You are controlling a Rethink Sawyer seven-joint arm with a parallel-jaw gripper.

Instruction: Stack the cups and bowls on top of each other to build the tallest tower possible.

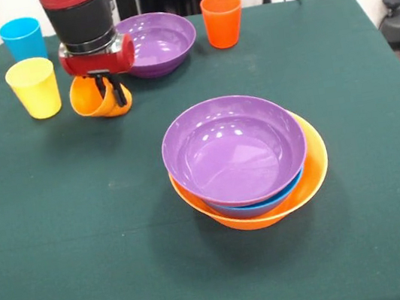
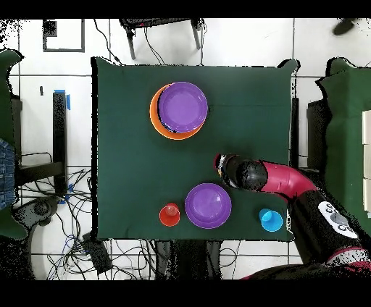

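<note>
My gripper is shut on the orange cup, which hangs tilted just above the green table beside the yellow cup. In the overhead view the gripper is right of table centre, and the arm hides both cups. The tower is a purple bowl in a blue bowl in the large orange bowl; it also shows in the overhead view. A second purple bowl, a red-orange cup and a light blue cup stand near the robot's side. The green and translucent bowls are not visible.
The table's edge by the robot runs just behind the light blue cup and the second purple bowl. Cables and dark furniture surround the table on the floor.
</note>
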